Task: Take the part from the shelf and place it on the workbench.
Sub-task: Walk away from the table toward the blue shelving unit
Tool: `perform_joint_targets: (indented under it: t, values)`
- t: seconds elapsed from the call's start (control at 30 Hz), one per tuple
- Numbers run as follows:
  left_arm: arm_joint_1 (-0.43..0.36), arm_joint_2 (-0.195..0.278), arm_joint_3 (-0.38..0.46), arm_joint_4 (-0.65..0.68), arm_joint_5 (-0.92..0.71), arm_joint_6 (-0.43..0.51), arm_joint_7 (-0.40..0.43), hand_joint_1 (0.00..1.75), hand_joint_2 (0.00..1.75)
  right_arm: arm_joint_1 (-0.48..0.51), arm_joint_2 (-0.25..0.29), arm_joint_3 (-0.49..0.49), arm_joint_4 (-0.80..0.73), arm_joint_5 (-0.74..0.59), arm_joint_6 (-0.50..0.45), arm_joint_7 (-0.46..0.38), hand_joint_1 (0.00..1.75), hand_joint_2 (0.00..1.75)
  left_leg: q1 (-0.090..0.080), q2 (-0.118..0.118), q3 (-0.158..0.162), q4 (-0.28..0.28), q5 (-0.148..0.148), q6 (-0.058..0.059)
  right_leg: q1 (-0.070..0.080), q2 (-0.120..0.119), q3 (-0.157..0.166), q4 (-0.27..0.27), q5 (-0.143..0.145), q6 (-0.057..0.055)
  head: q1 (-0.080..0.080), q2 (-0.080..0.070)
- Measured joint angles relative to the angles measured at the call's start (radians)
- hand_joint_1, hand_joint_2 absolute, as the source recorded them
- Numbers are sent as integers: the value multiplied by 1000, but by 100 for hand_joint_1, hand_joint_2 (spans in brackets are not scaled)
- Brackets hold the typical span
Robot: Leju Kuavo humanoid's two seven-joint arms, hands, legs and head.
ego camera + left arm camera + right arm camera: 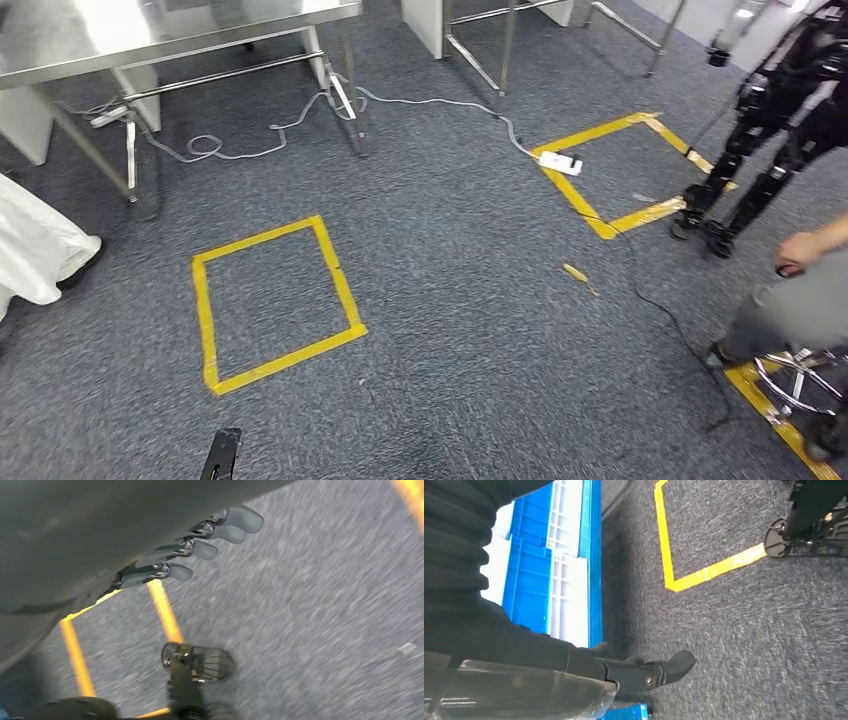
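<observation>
The left hand hung over the grey carpet with its fingers stretched out side by side, loose and holding nothing. Of the right hand I saw one dark digit lying along a glossy dark shape (whether that was the part, or whether it was gripped, I could not tell). Beside it stood a blue crate with white ribbed panels in it, while the steel workbench stood beyond a yellow tape square.
</observation>
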Motion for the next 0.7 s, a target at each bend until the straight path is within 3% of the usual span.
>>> perform_joint_targets:
  t: [0.03, 0.07, 0.1, 0.13, 0.2, 0.23, 0.27, 0.33, 0.4, 0.47, 0.53, 0.57, 0.6, 0.63, 0.7]
  values:
    - [2, 2, 0, 1, -2, -10, 14, 0, 0, 1, 0, -2, 0, -1, 3, 1, 0, 175, -1, -7, -24, 58, -23, 2, 4, 15, -3, 1, 2, -2, 0, 0]
    - [4, 3, 0, 1, -3, -18, 23, 0, 0, 2, 0, -3, 0, -1, 4, 2, 0, 175, -1, -10, -33, 82, -25, 5, 6, 30, -5, 2, 4, -4, 0, 0]
    - [5, 4, 0, 2, -4, -24, 29, 0, 0, 3, 0, -5, 0, -1, 4, 2, 0, 175, -1, -11, -21, 61, -5, 9, 8, 45, -7, 4, 5, -4, 0, 0]
    - [5, 5, 0, 2, -6, -32, 40, 0, 0, 4, -1, -6, 0, -1, 5, 3, 0, 175, 0, -16, 10, 3, 28, 13, 8, 60, -8, 6, 6, -4, -1, 0]
    - [4, 8, -1, 4, -18, -63, 89, 0, 0, 4, -1, -8, 0, -1, 12, 4, 0, 175, 0, -54, 83, -137, 86, 22, 11, 88, -11, 13, 9, 0, 0, 0]
    - [3, 10, -3, 4, -27, -79, 123, 0, 0, 2, -1, -9, 0, -1, 19, 6, 0, 175, -1, -69, 105, -181, 99, 25, 12, 98, -15, 14, 11, 5, -1, 0]
    - [2, 12, -5, 5, -39, -92, 156, 0, 0, 1, -2, -11, 0, -1, 28, 8, 0, 175, -3, -78, 112, -200, 101, 27, 14, 108, -20, 14, 15, 12, -1, 0]
    - [0, 14, -13, 6, -63, -102, 209, 0, 0, 3, -5, -17, 0, -3, 47, 12, 0, 175, -8, -61, 109, -206, 109, 35, 17, 124, -32, 7, 25, 30, -2, 0]
    - [-3, 17, -24, 6, -87, -102, 247, 0, 0, 7, -8, -27, 1, -6, 64, 17, 0, 175, -10, -38, 106, -218, 125, 51, 21, 94, -55, 31, 14, 36, 2, 0]
    - [-6, 23, -31, 7, -100, -102, 277, 0, 0, 7, -11, -36, 1, -9, 73, 20, 0, 175, -13, -10, 100, -227, 135, 63, 22, 32, -110, 136, -41, 26, 8, 0]
    - [-5, 29, -34, 7, -108, -107, 300, 0, 87, 8, -13, -47, 2, -16, 79, 21, 0, 175, -19, 21, 92, -226, 139, 68, 20, 5, -173, 275, -101, 23, 10, 0]
    - [-6, 31, -36, 7, -111, -113, 308, 0, 131, 10, -15, -53, 2, -21, 84, 20, 0, 175, -22, 36, 89, -226, 140, 69, 18, 2, -185, 312, -115, 27, 10, 0]
    - [-6, 32, -38, 7, -115, -119, 315, 0, 175, 13, -18, -60, 2, -27, 89, 20, 0, 175, -25, 51, 87, -226, 141, 69, 18, -2, -173, 306, -114, 34, 10, 0]
    - [-7, 33, -40, 7, -116, -125, 320, 0, 175, 15, -21, -67, 2, -33, 95, 19, 0, 175, -27, 64, 86, -226, 142, 68, 17, -11, -136, 256, -100, 41, 10, 0]
    - [-9, 35, -43, 7, -117, -132, 329, 0, 175, 17, -28, -80, 1, -44, 104, 15, 0, 175, -31, 90, 88, -225, 141, 64, 22, -60, -30, 96, -63, 46, 11, 0]
